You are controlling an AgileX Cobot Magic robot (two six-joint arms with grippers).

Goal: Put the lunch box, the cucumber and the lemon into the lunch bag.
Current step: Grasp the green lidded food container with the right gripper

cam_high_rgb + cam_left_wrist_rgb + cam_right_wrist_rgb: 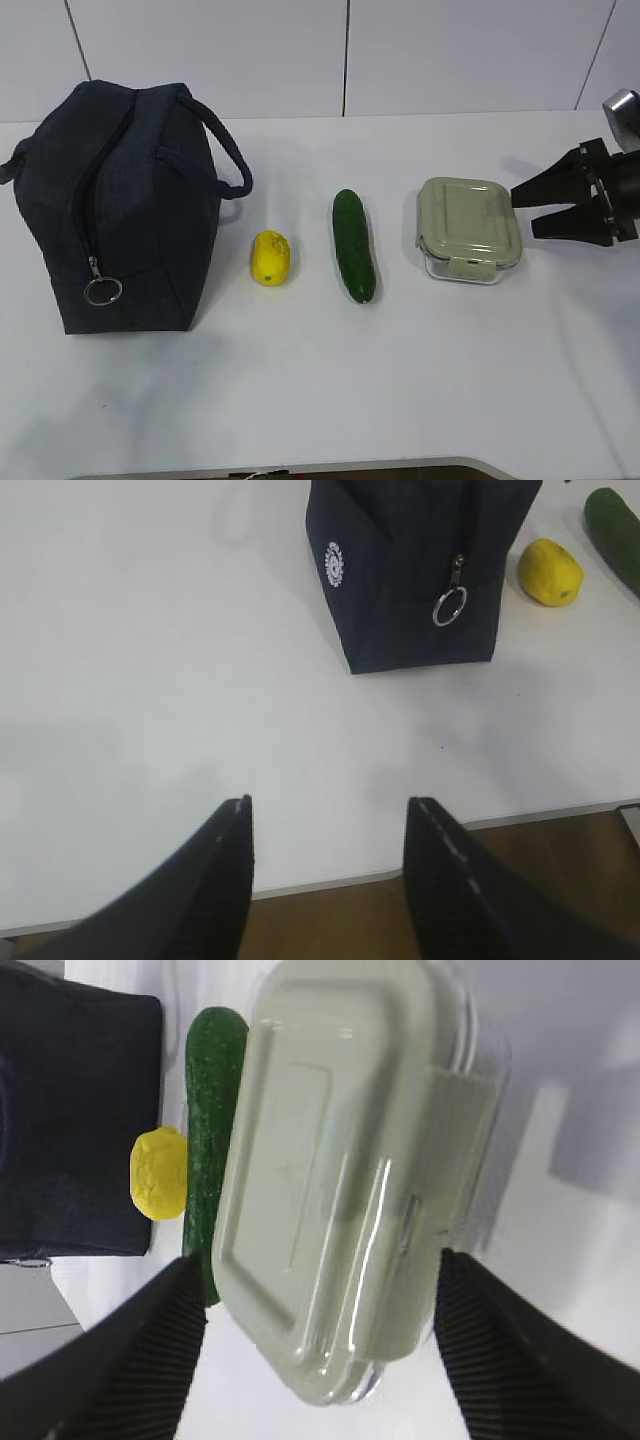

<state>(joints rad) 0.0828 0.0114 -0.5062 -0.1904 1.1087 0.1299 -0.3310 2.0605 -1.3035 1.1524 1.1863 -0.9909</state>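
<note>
A: Our right hand [522, 208] sits just right of the lunch box [466, 226], fingers spread wide and holding nothing. In the wrist view the box fills the gap, with one finger [130, 1360] on either side of it and neither touching the sage lid yet.

B: And our left hand [330, 865] hangs over the near edge of the bench [150, 660], about half open and empty too. The lunch bag [115, 205] stands upright at the far left with its zipper looking closed down to the ring pull [103, 291].

A: That zipper is our first worry. If we lift the box before the bag is opened, we have nowhere to put it.

B: Agreed. The lemon [270, 257] lies just beside the bag, the cucumber [354, 245] between the lemon and the box, all on the bench and none of them touching.

A: The box looks like glass under a smooth lid, so we expect it to be heavy and slick. If we close off-centre, or catch only a rounded corner, it could twist out or skid left into the cucumber.

B: And a round lemon would likely roll if anything nudges it. The bag is soft, so a one-handed pull on the ring could drag or tip it rather than open it.
</note>
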